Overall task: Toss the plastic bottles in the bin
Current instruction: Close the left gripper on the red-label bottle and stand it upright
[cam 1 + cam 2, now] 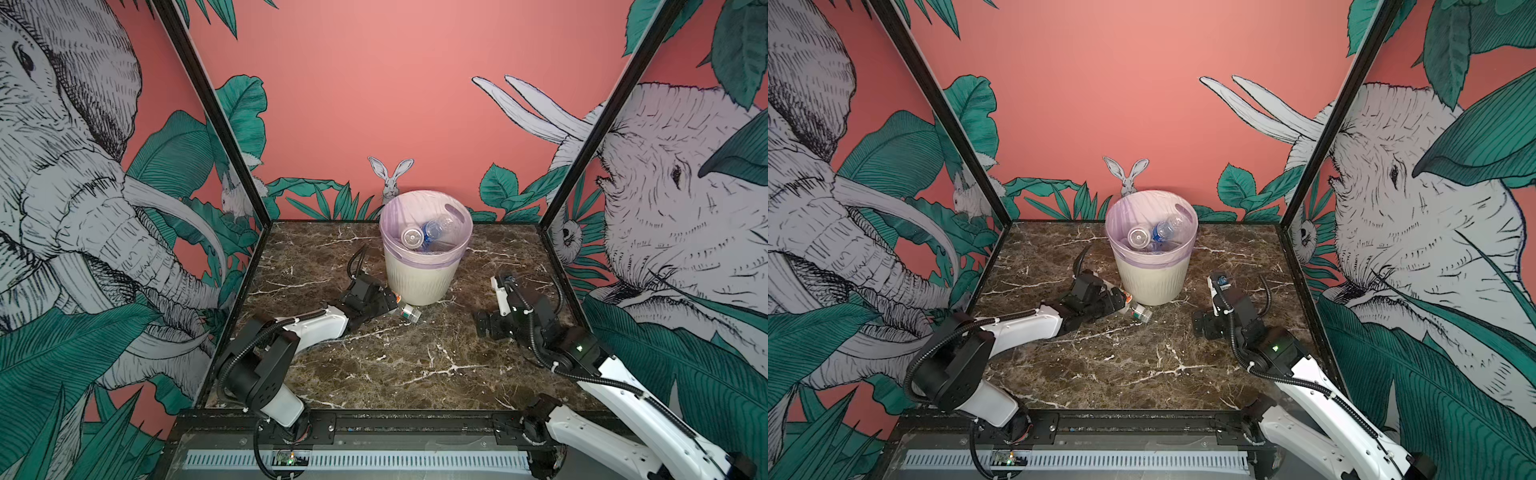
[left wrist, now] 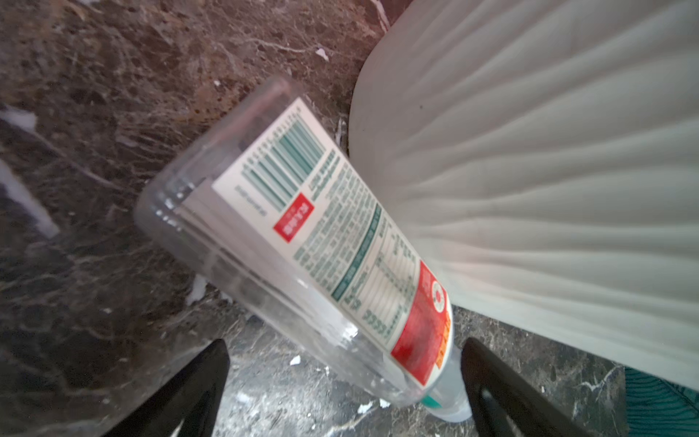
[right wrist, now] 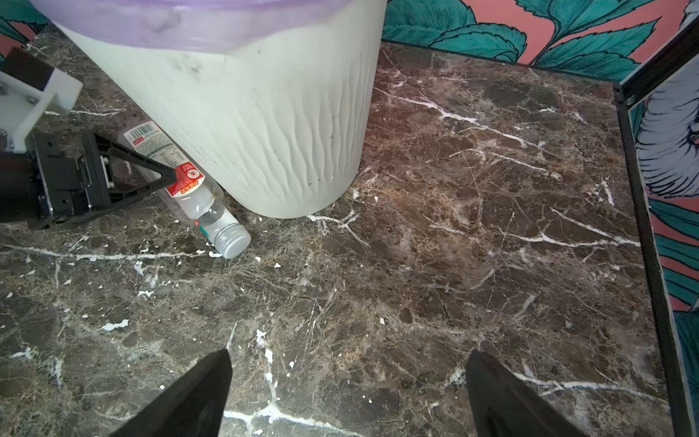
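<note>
The left claw [image 2: 346,340] stands spread wide, holding nothing, low at the bin's [image 1: 417,274] foot on its left side. The one bottle [image 2: 302,227] outside the bin lies flat on the surface [image 3: 454,227] against the bin's base. Its neck sits between the jaws, close to one finger, and its long axis runs obliquely ahead of the claw, not across it. Other bottles [image 1: 432,232] lie inside the bin. Right of the bin, the right claw [image 3: 351,352] hangs released over bare surface, farther off, so the left arm looks better placed.
</note>
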